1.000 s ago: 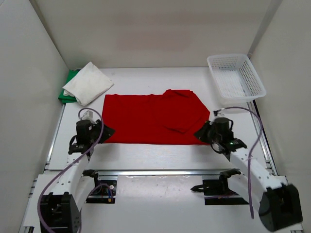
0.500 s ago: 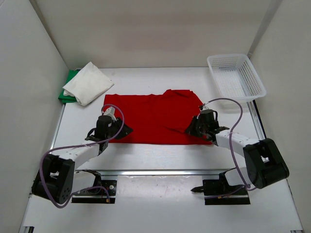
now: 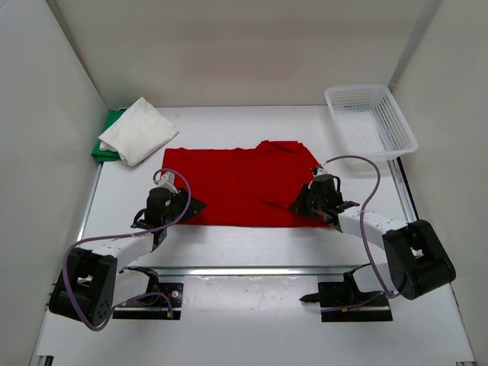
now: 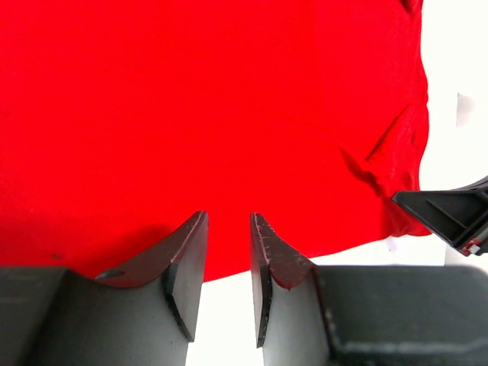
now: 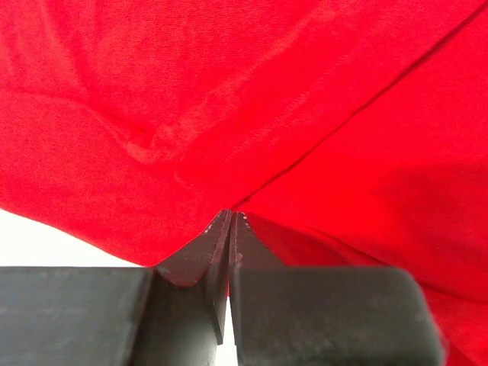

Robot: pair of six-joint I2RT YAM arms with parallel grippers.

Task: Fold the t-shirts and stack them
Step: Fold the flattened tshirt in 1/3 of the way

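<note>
Left hand [image 4: 229, 217] lowered, over red t-shirt [image 4: 191, 91] — its near edge

A white plastic mesh basket [image 3: 371, 120] stands upright at the far right corner of the white table [image 3: 244, 122], close to the right wall [image 3: 450, 114]. Plain pale walls close the table on the left, the back and the right. A metal rail [image 3: 252, 271] runs along the table's near side, and a second rail [image 3: 85, 213] along its left edge
</note>
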